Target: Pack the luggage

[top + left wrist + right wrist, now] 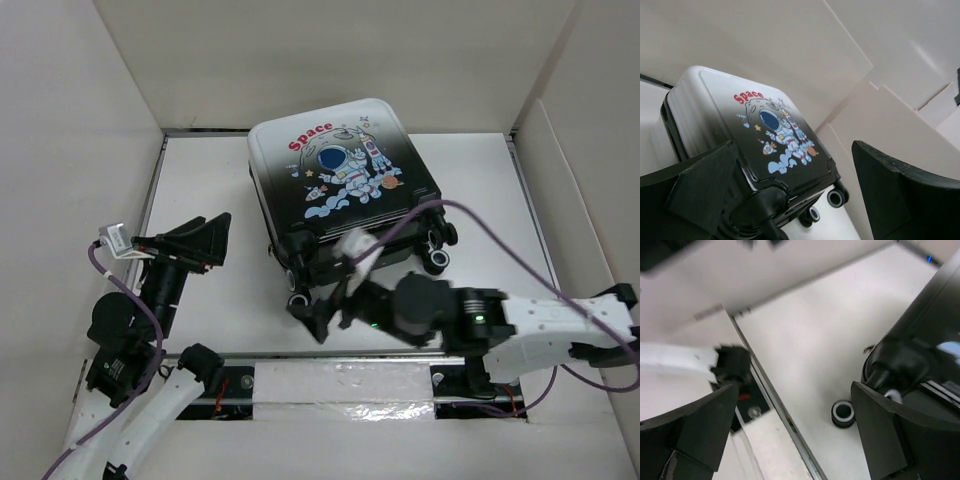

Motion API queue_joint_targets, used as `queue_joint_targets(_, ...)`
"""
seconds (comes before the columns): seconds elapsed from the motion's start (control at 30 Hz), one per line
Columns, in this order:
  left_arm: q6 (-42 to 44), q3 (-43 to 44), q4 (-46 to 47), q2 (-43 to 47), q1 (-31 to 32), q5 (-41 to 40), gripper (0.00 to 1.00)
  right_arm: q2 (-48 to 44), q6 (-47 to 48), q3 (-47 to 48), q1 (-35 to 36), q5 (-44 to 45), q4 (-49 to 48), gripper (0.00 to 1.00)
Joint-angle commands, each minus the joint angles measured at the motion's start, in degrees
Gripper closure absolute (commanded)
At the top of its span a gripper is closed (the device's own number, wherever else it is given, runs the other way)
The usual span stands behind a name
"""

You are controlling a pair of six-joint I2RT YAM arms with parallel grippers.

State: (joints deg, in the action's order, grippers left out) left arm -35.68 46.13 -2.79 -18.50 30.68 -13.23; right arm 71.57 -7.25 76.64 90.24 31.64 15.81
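Note:
The luggage (335,170) lies shut on the white table with its astronaut side up and its black wheels (437,260) toward me. My right gripper (318,312) is open and empty, high by the case's near-left corner, next to a wheel (842,413). The right wrist view shows the black shell (920,340) just beyond its right finger. My left gripper (222,242) is open and empty, well left of the case and pointing at it. The left wrist view shows the case (740,125) and two wheels (836,196) between its fingers.
Cardboard walls (80,150) close in the table on the left, back and right. A metal rail (775,400) runs along the table's near edge. A purple cable (500,245) loops from the right arm over the table beside the case.

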Motion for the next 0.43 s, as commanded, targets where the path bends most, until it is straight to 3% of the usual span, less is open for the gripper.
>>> queue_joint_targets(0.0, 4.6, 2.5, -7.5, 1.1, 0.1, 2.9, 0.01, -11.3, 0.3, -4.5, -0.6, 7.8, -6.0, 0.00)
queue_joint_targets(0.23, 8.6, 1.1, -12.2, 7.2, 0.1, 1.3, 0.01, -31.5, -5.4, -20.7, -1.5, 21.5, -7.9, 0.00)
queue_joint_targets(0.4, 9.5, -0.9, -12.2, 8.2, 0.1, 1.9, 0.01, -37.3, -9.5, -26.1, -7.6, 15.2, -7.6, 0.00)
